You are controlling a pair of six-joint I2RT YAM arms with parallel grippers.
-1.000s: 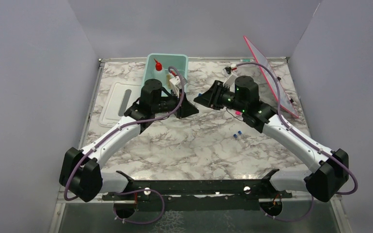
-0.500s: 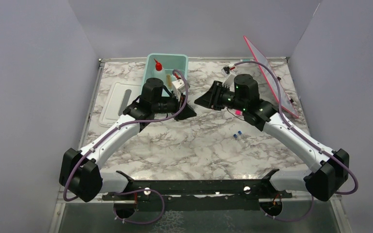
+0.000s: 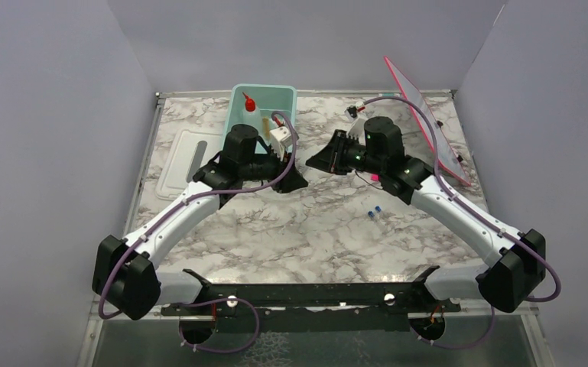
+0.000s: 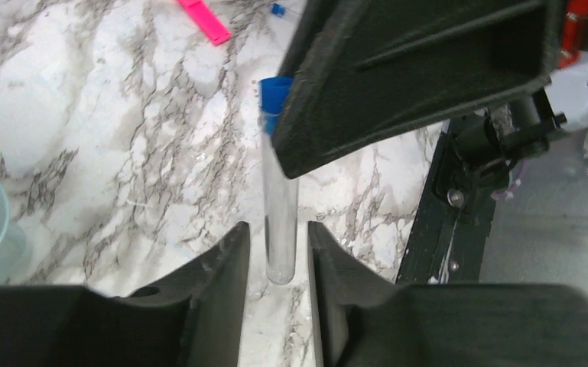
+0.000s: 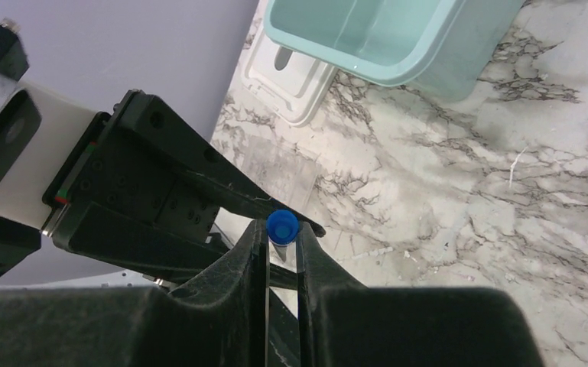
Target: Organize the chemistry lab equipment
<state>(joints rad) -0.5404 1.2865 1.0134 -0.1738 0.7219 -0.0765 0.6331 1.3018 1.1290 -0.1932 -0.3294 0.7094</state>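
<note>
Right tool (image 5: 281, 231) newly tight on round blue cap (image 5: 283, 225); left tool (image 4: 277, 226) astride clear tube (image 4: 281, 199), grip uncertain

The right gripper (image 5: 281, 233) narrows its fingers onto the round blue cap (image 5: 282, 225) of the long clear plastic tube (image 4: 281, 206), its arm edging leftward, while the left gripper (image 4: 277, 229) loosens slightly around the tube's other end

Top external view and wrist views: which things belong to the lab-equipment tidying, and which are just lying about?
Belong to the job:
blue-capped clear tube
squeeze bottle with red nozzle
two tiny blue-capped vials
teal tub

Lying about:
white lid
pink strip
pink-edged panel
</note>
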